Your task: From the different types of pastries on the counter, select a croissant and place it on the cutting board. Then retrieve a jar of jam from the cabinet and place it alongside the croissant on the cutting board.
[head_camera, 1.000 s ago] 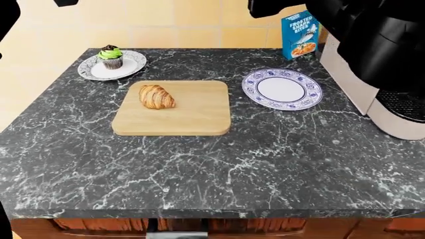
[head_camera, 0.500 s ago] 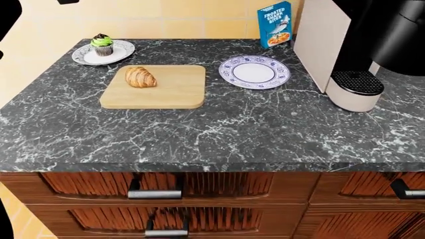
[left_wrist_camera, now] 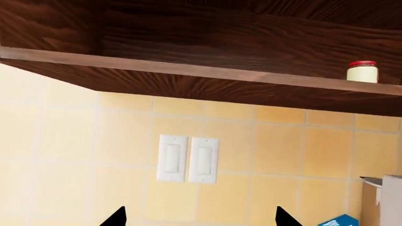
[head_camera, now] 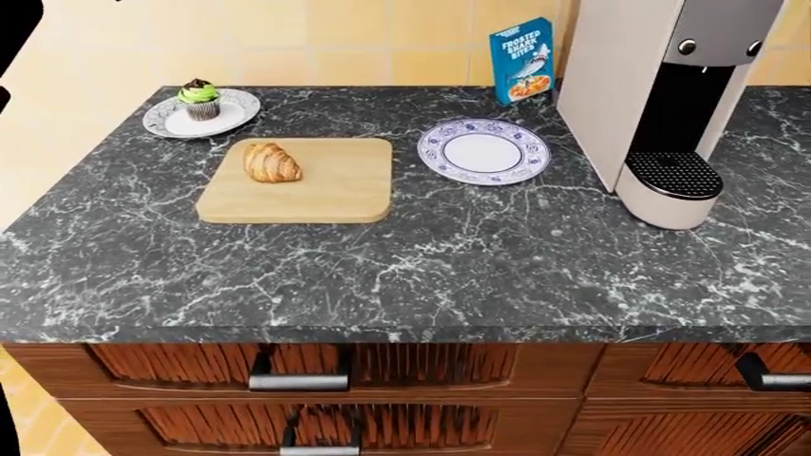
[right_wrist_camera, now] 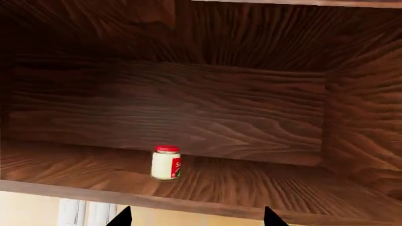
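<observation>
The golden ridged croissant (head_camera: 273,162) lies on the left part of the light wooden cutting board (head_camera: 332,190) on the dark marble counter (head_camera: 419,266). A green-frosted cupcake (head_camera: 198,98) stands on a small plate at the back left. The jar of jam (right_wrist_camera: 166,162), cream with a red lid, stands upright on the open wooden cabinet (right_wrist_camera: 207,108) shelf; in the left wrist view the jar of jam (left_wrist_camera: 362,71) shows far off on the shelf. My right gripper (right_wrist_camera: 196,220) is open below and in front of the shelf edge. My left gripper (left_wrist_camera: 199,220) is open, facing the tiled wall.
A round blue-patterned plate (head_camera: 483,151) lies right of the board. A blue cereal box (head_camera: 522,59) stands against the wall, beside a coffee machine (head_camera: 666,104). Drawers with metal handles (head_camera: 299,382) front the counter. A white double wall switch (left_wrist_camera: 188,158) sits under the cabinet.
The head view has drawn back and shifted right, bringing drawers and the whole coffee machine into sight. The dark arm parts that covered its upper right are gone from it.
</observation>
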Robot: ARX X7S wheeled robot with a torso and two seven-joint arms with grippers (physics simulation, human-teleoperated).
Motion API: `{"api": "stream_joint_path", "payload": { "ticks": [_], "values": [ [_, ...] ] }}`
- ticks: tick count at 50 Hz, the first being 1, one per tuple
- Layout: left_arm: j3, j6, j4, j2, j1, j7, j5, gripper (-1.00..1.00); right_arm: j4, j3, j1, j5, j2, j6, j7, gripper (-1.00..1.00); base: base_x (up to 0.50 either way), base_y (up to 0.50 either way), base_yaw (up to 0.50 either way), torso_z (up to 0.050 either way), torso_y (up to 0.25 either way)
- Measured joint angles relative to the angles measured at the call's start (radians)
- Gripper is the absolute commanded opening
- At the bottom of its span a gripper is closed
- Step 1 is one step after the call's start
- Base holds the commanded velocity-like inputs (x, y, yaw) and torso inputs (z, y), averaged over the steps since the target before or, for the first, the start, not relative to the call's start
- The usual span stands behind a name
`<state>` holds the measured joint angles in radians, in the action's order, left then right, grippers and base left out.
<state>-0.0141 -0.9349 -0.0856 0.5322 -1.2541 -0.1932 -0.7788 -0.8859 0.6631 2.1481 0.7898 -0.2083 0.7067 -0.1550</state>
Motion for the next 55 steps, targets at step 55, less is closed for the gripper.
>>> {"api": "stream_joint_path", "payload": {
  "ticks": [55],
  "values": [
    [-0.035, 0.047, 0.183, 0.039, -0.074, 0.119, 0.023, 1.00, -0.399, -0.596, 0.207, -0.797, 0.208, -0.121, 0.236, 1.00, 0.00, 0.14, 0.00, 0.021, 0.014]
  ]
}}
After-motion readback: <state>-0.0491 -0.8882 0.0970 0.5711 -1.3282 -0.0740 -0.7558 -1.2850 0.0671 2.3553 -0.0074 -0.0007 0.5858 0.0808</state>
